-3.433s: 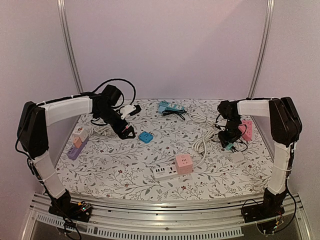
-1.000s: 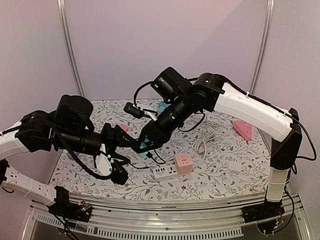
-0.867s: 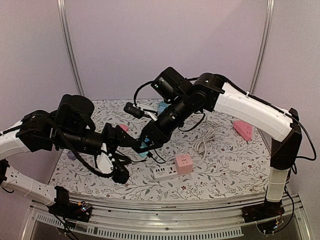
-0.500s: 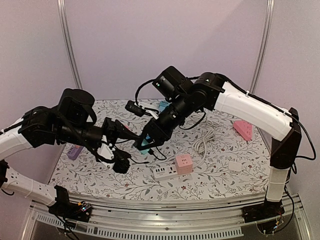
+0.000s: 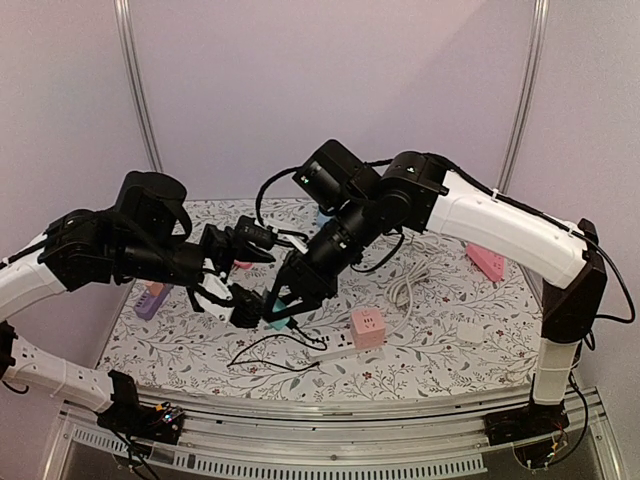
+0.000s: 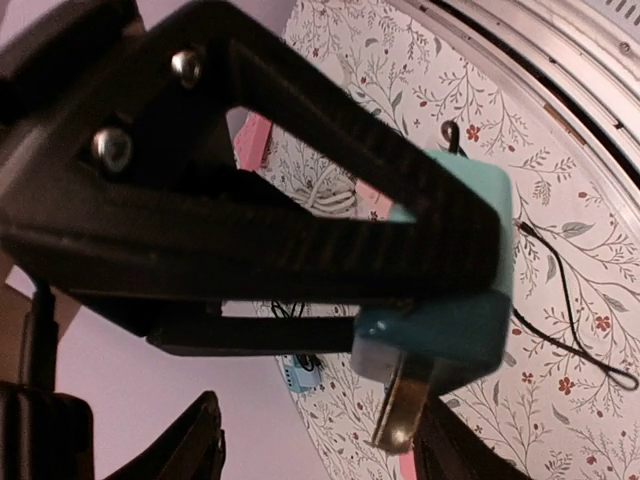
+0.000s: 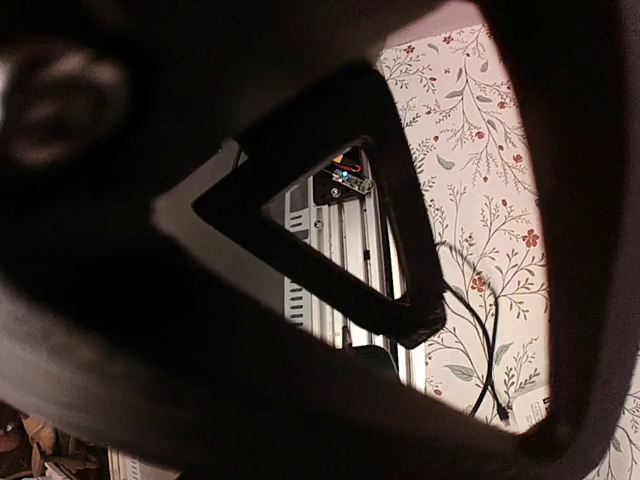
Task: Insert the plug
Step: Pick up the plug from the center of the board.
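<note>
Plug, teal, likely light and rigid, pinched midair by our right gripper over the table's near left; left gripper spread just beside its prongs. We'd hold its flat sides.

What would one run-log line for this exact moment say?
right gripper: shut on teal plug, held above table | left gripper: open, close beside it | insertion: not yet done

I saw a teal plastic plug block in the black right claw; the white tabletop carried grey leaves and red flowers, and the plastic cube socket was pink.
</note>
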`<state>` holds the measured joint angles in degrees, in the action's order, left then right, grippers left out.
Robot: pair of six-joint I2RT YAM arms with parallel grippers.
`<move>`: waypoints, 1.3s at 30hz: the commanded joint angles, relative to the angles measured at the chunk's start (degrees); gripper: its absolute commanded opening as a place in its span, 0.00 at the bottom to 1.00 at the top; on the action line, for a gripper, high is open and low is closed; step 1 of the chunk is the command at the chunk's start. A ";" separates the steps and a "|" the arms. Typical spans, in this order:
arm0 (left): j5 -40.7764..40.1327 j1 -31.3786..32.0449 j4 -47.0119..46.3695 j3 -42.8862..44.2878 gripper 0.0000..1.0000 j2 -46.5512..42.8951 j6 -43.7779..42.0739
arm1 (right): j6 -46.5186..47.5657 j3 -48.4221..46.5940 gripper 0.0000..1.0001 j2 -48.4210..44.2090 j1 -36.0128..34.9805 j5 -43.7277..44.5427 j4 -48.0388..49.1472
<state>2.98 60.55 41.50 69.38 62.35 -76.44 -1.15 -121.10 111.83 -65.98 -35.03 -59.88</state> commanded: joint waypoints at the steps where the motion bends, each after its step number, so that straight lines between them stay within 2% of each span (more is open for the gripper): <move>1: 3.89 3.26 2.31 -0.96 0.65 -3.61 -0.04 | 0.53 1.11 0.00 -2.06 0.62 1.18 0.73; 3: 5.49 4.02 3.00 -1.03 0.65 -4.81 -0.06 | 0.53 1.09 0.00 -1.98 1.02 0.81 0.79; 13: 3.62 5.63 3.43 -1.73 0.65 -1.76 3.54 | 0.53 -0.02 0.00 -2.88 1.19 -0.21 1.00; 19: 3.75 6.36 3.15 -2.89 0.58 -0.84 4.34 | 2.61 -0.14 0.00 -3.35 1.10 -0.78 1.36; 24: 3.40 7.59 2.39 -2.94 0.45 -0.24 4.89 | 2.82 -0.06 0.00 -3.34 1.10 -1.19 1.83; 26: 2.88 8.04 1.35 -3.15 0.37 0.00 5.23 | 2.82 -0.16 0.00 -3.14 1.09 -1.54 2.23; 28: 2.44 8.36 -0.41 -3.29 0.25 0.15 6.58 | 2.82 -0.07 0.00 -2.82 1.09 -1.71 2.47; 31: 1.88 8.59 -1.67 -3.46 0.00 0.00 7.50 | 2.99 0.20 0.00 -2.73 1.09 -1.65 2.49; 33: 1.38 8.62 -2.15 -3.51 0.00 -0.19 9.36 | 3.16 0.59 0.00 -2.99 1.07 -1.16 2.49; 34: 1.01 8.62 -2.59 -3.52 0.00 -0.39 10.75 | 3.17 0.85 0.06 -3.23 1.05 -0.16 2.53; 37: -0.34 8.45 -4.44 -4.32 0.00 -1.36 16.77 | 2.96 2.44 0.59 -4.92 1.18 5.18 3.06; 38: -1.15 8.44 -5.30 -5.10 0.00 -1.92 18.34 | 2.71 3.24 0.83 -5.63 1.28 7.03 3.76; 39: -2.23 8.44 -6.52 -6.42 0.00 -2.82 18.21 | 2.33 4.14 0.96 -6.70 1.63 8.73 4.63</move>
<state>3.38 67.99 39.35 66.15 61.39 -65.12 1.37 -119.15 110.26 -65.12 -33.30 -59.94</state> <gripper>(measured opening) 0.223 0.601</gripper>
